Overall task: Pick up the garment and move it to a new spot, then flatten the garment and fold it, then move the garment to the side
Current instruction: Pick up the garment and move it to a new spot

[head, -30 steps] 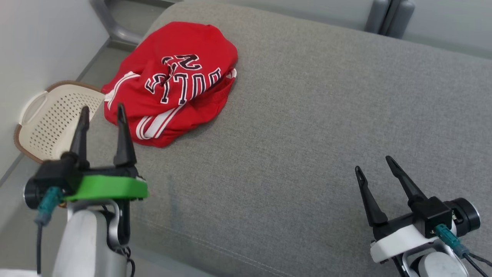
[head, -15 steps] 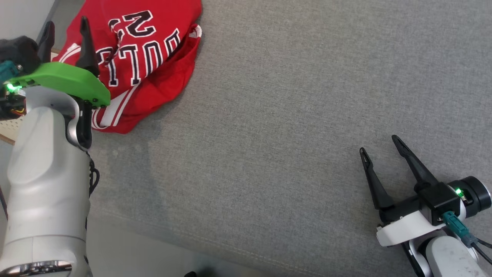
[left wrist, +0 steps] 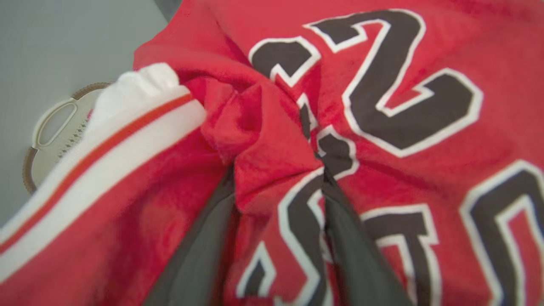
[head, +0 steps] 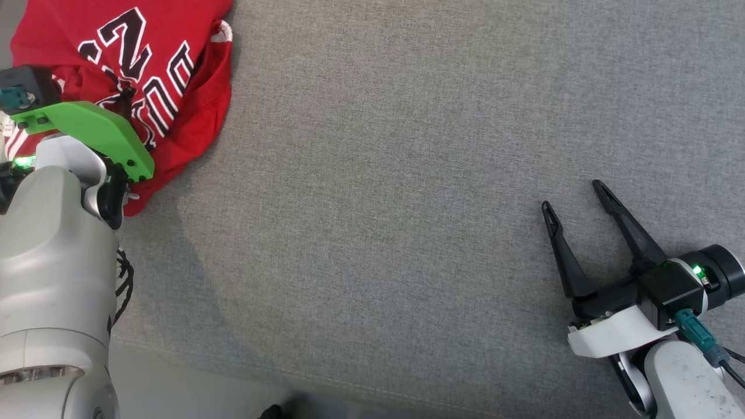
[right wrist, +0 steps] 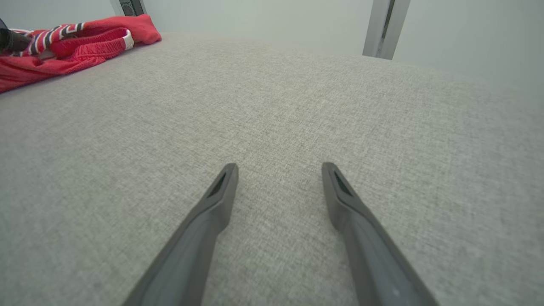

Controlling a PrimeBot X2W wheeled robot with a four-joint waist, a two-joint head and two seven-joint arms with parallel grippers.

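For lifting, the crumpled red cloth garment (head: 204,105) is pinched by the left gripper (left wrist: 278,170); the right gripper (head: 571,194) is held apart.

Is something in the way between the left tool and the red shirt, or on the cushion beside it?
Nothing visible. The left tool is in the red shirt, a fold between its fingers; nothing lies on the gray cushion beside it.
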